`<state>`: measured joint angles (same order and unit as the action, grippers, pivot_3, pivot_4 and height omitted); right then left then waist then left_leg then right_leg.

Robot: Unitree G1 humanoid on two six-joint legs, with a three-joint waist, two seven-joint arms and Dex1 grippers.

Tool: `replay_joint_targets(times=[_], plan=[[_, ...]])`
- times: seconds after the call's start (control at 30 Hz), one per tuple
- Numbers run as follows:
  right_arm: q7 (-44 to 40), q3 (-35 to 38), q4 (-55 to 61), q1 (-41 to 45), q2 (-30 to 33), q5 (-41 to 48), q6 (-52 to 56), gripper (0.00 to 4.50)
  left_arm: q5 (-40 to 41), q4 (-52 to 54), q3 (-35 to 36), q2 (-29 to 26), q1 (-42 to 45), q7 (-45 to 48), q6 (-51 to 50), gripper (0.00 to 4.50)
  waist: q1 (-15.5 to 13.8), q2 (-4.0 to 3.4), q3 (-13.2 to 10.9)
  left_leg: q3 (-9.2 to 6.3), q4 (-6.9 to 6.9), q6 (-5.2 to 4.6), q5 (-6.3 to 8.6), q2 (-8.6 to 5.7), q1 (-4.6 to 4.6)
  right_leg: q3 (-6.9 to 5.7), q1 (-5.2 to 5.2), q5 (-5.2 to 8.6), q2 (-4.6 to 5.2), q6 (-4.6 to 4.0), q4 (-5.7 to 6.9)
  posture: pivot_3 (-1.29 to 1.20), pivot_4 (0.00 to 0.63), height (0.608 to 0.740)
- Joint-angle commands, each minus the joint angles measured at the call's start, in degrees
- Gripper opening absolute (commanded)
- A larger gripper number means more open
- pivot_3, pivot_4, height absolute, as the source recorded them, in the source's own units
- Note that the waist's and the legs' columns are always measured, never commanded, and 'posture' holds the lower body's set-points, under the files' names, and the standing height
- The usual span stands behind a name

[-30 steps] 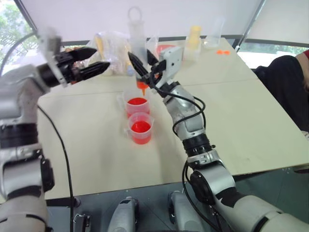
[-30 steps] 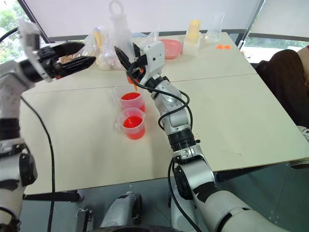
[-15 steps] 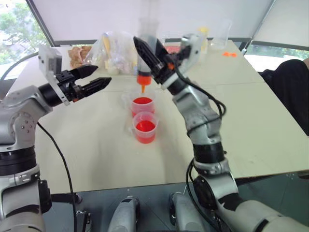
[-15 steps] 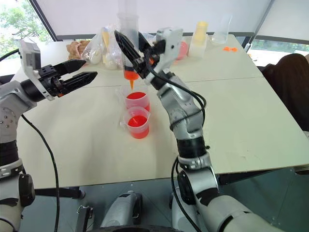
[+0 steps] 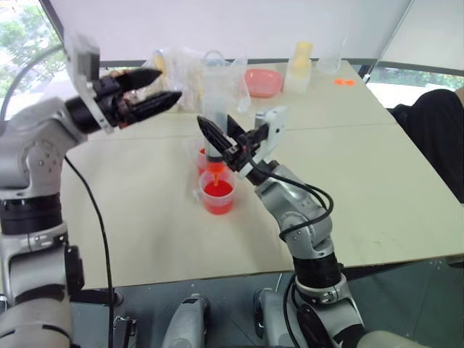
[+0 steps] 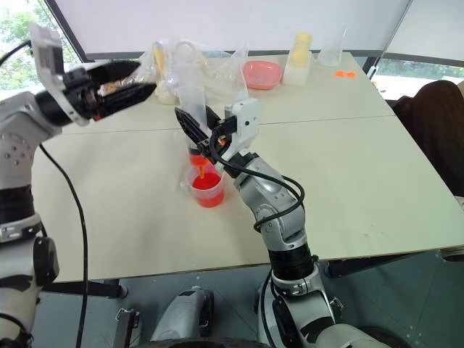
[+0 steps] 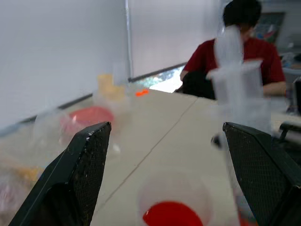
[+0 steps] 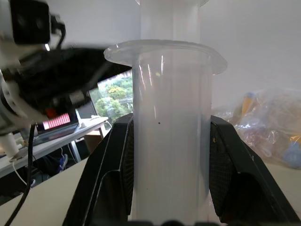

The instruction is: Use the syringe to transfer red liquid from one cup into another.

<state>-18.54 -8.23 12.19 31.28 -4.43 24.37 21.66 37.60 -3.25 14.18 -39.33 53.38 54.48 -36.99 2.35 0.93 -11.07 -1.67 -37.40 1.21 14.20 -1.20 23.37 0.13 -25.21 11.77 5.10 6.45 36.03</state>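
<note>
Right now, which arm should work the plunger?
Probably left: its tool is open and free, raised beside the syringe, while the right tool is shut on the barrel above the nearer cup.

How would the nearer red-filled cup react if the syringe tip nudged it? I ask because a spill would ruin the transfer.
The nearer cup looks thin-walled and small, so it is probably light and would slide or tip easily. It holds red liquid with no lid, so a knock would likely slosh it out. The syringe, gripped by the right claw, hangs just above it, leaving little margin.
</note>
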Motion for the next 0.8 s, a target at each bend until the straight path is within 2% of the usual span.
replay_joint_targets(times=[0.03,0.17,0.5,0.8], plan=[[-1.1,-0.6,0.5,1.1,-0.2,-1.4,-3.2,1.47,-1.1,-2.8,0.2,1.3,6.8,-2.0,4.3,3.99,0.0,0.00,0.0,0.00,0.00,0.00,0.00,0.00,-0.01,0.00,0.00,0.00,0.00,0.00,0.00,0.00,0.150,0.740],[-1.2,-0.5,-0.9,1.3,-0.4,-2.6,-5.1,1.47,-3.3,-5.0,-1.8,2.2,10.3,-1.6,6.7,3.99,0.2,0.00,0.0,0.01,0.01,0.00,0.00,0.00,-0.01,0.01,0.00,0.00,-0.01,0.00,0.01,0.00,0.150,0.740],[-0.9,-0.4,-2.7,1.8,-1.3,-4.1,-7.7,1.47,-6.4,-5.1,-6.8,2.6,9.2,2.5,9.1,3.99,0.2,0.00,0.0,0.00,0.02,0.00,0.00,0.01,-0.02,0.02,0.00,0.00,-0.02,0.00,0.01,0.00,0.150,0.740],[-1.5,-0.8,-3.4,1.9,-1.3,-5.2,-9.2,1.47,-13.8,-8.5,-11.4,3.0,8.1,3.6,15.1,3.99,0.1,0.00,0.0,0.01,0.02,0.00,0.00,0.01,-0.01,0.02,0.00,0.00,-0.03,0.00,0.01,0.00,0.150,0.740]])
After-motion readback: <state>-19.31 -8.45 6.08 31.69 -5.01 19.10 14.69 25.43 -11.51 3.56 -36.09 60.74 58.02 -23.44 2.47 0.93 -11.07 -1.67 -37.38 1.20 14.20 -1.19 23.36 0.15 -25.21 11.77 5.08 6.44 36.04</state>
